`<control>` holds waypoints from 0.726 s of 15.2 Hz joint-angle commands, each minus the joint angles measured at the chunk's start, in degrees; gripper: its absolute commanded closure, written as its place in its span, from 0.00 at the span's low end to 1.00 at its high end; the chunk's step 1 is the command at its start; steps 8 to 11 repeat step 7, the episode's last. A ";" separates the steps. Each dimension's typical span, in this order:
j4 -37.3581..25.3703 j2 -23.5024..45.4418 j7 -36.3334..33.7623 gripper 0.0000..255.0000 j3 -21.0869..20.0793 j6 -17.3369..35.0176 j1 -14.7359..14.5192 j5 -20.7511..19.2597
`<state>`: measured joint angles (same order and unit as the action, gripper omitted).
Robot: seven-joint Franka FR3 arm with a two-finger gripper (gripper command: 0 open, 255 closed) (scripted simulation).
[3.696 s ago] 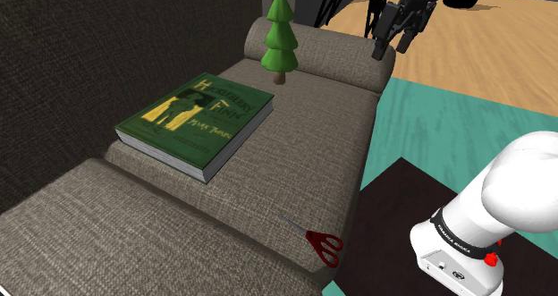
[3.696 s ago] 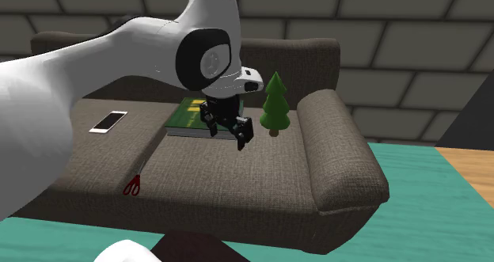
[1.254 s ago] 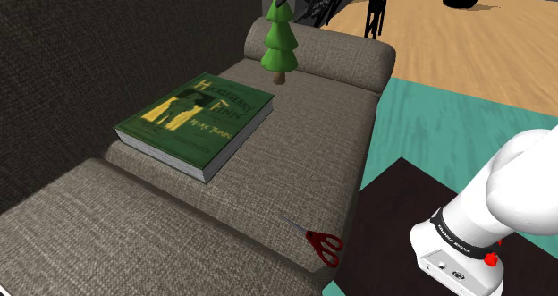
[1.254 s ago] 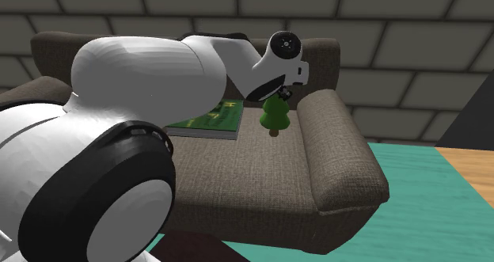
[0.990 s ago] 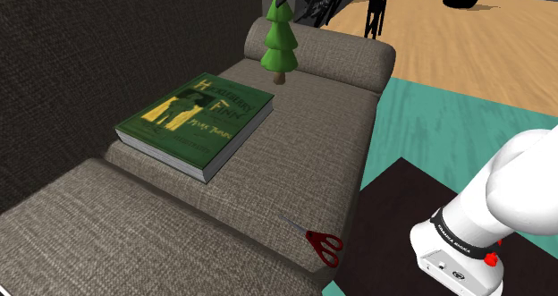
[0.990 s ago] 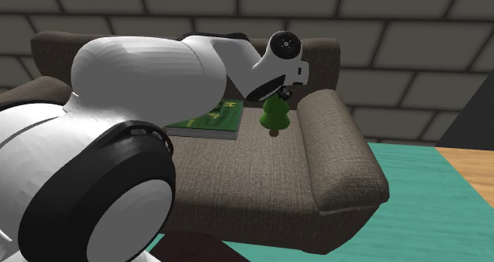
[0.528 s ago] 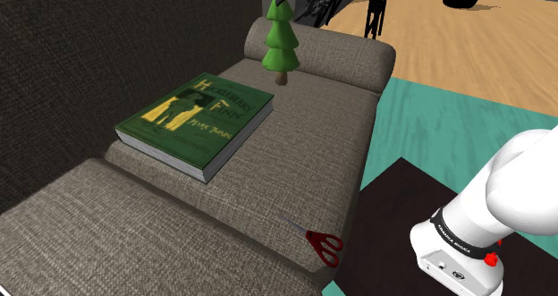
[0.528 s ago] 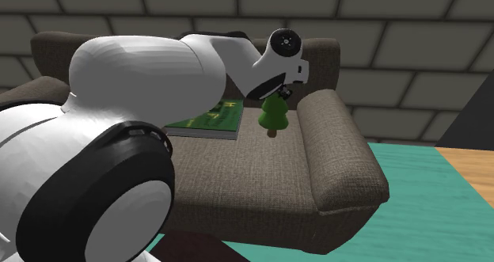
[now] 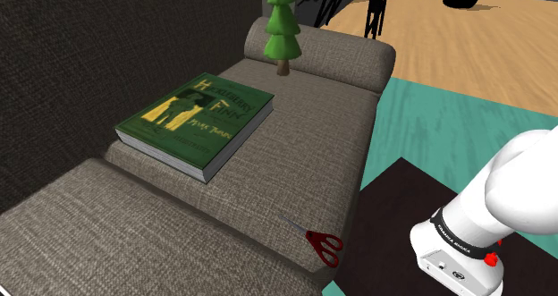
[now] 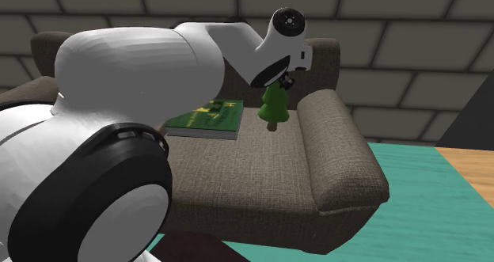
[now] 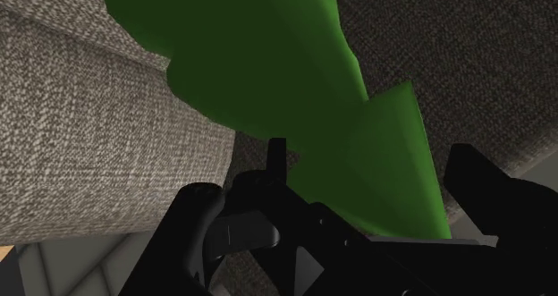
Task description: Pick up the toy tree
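Note:
The toy tree [image 9: 282, 30] is a green cone-tiered fir with a short brown trunk. It hangs upright just above the far end of the sofa seat, close to the armrest [image 9: 333, 57]. My black gripper [image 10: 283, 81] is shut on its top tier, at the end of the white arm. In the second exterior view the tree [image 10: 274, 107] hangs below the hand, its trunk off the cushion. In the wrist view the green tree [image 11: 295, 97] runs between my fingers [image 11: 274, 160], clasped in the gripper [image 11: 376, 191].
A green hardcover book [image 9: 192, 120] lies flat on the grey-brown sofa seat [image 9: 295, 151]. Red-handled scissors [image 9: 322, 243] lie near the seat's front edge. The sofa back [image 9: 98, 44] rises along the shoulder view's left. A teal rug [image 9: 465, 133] and my dark stand [image 9: 402, 214] are beside the sofa.
The tree has risen off the sofa seat with my gripper shut on its top. The arm has lifted slightly. Book and scissors have not moved.

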<state>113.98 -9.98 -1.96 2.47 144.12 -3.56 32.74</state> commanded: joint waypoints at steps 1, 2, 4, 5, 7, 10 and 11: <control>-1.28 -0.35 -1.22 1.00 -0.11 -1.32 0.23 -1.00; -1.98 -0.36 -1.71 1.00 -0.13 -1.97 0.33 -1.40; -3.42 -0.35 -2.67 1.00 -0.16 -3.29 0.53 -2.18; -4.17 -0.32 -3.13 1.00 -0.17 -3.95 0.63 -2.55; -4.27 -0.32 -3.20 1.00 -0.17 -4.05 0.64 -2.60; -4.27 -0.32 -3.20 1.00 -0.17 -4.05 0.64 -2.60; -4.27 -0.32 -3.20 1.00 -0.17 -4.05 0.64 -2.60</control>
